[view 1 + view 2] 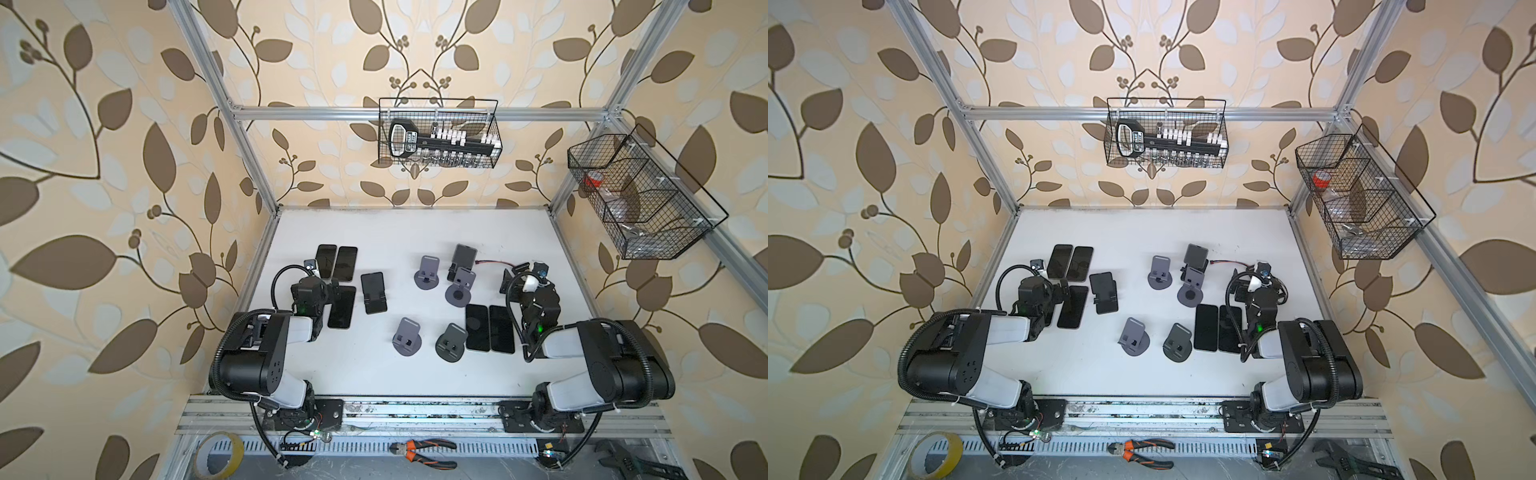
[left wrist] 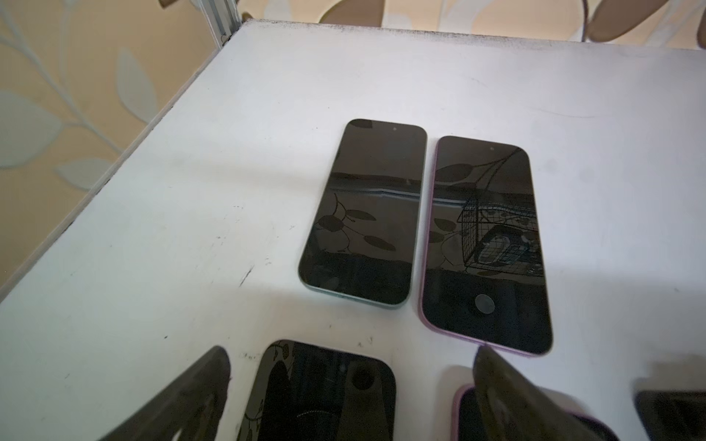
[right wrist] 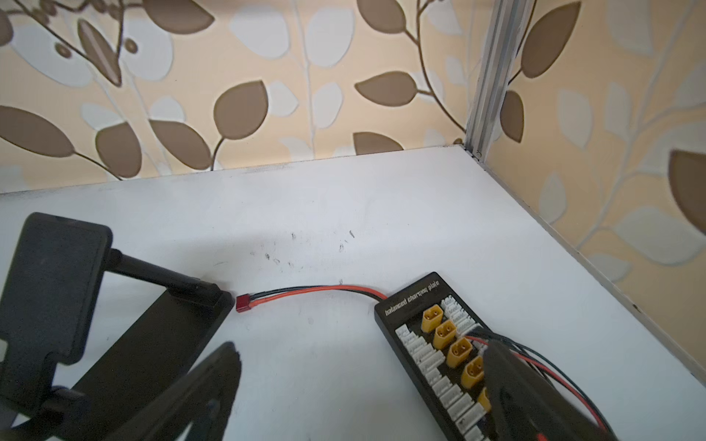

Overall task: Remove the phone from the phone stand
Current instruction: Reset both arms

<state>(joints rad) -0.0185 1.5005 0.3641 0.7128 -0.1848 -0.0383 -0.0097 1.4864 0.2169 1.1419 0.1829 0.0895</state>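
My left pincer [image 2: 351, 350], spread and empty, hovers over a flat phone [image 2: 317, 393] just left of the black stand [image 1: 376, 307]. My right pincer [image 3: 361, 349], also spread, is well right of it. A phone [image 1: 372, 284] seems propped there; next, grip and lift it.

Leaf-patterned wallpaper [image 1: 104, 174], white tabletop [image 1: 395, 232]

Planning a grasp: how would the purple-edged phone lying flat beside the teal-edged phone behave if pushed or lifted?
The purple-edged phone looks stiff and lies flat on the table, so a push would probably slide it, not tip it. Its glossy, mirror-like screen suggests a slippery grip.
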